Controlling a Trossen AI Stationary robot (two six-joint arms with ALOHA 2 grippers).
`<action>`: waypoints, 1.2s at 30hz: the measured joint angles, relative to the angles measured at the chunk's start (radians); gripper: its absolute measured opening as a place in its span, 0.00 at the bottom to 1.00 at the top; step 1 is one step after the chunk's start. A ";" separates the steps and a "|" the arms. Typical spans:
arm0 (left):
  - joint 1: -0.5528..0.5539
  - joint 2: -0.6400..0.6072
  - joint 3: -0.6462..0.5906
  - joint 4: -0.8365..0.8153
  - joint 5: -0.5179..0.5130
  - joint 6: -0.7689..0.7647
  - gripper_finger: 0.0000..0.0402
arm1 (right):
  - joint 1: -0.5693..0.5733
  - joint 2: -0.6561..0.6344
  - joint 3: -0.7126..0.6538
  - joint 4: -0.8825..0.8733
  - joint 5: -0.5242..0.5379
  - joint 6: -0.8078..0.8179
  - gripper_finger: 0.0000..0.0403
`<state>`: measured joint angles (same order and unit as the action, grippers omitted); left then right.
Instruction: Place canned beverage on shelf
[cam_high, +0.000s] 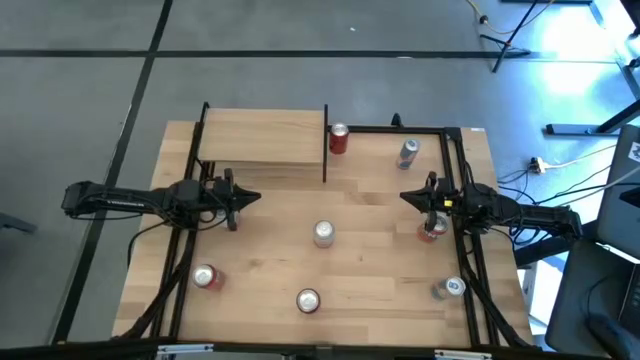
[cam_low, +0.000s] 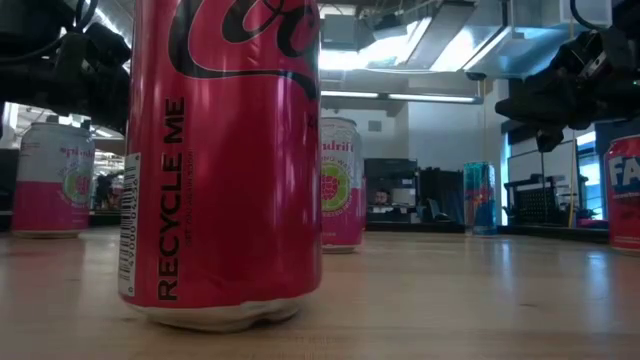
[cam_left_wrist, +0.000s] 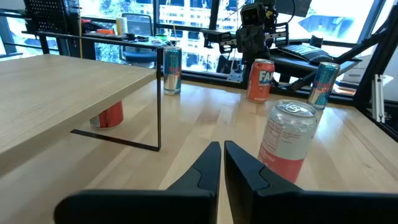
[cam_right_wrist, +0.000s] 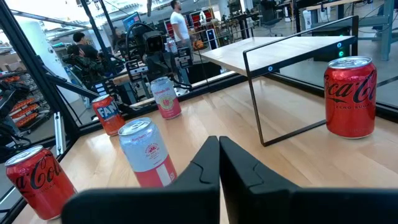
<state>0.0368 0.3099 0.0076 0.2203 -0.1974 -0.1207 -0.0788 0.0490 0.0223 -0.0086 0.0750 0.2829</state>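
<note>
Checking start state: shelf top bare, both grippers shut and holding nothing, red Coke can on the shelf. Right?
Not quite. The red Coke can stands on the tabletop beside the shelf, as the high view shows. The left gripper and right gripper are shut and hold nothing.

Both arms are matte black and built of slim tubular links joined by chunkier blocks, seen from above. The left end effector (cam_high: 248, 199) and the right end effector (cam_high: 405, 196) each taper into two dark, angular, wedge-shaped fingers (cam_left_wrist: 205, 169) with flat inner faces. A small yellow marking sits on the right arm's wrist (cam_high: 449, 202), and thin black cables run along both arms.
</note>
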 joint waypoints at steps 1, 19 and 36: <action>0.000 0.000 0.000 0.000 0.000 0.000 0.03 | 0.000 0.000 0.000 0.000 0.000 0.000 0.00; 0.000 0.000 0.000 0.166 -0.112 0.157 0.03 | 0.000 0.000 0.000 0.000 0.000 0.000 0.00; 0.000 0.162 0.156 0.339 0.062 0.160 0.03 | 0.000 0.002 -0.002 0.126 0.099 -0.189 0.00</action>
<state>0.0364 0.4723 0.1636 0.5596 -0.1358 0.0391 -0.0788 0.0509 0.0198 0.1175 0.1738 0.0939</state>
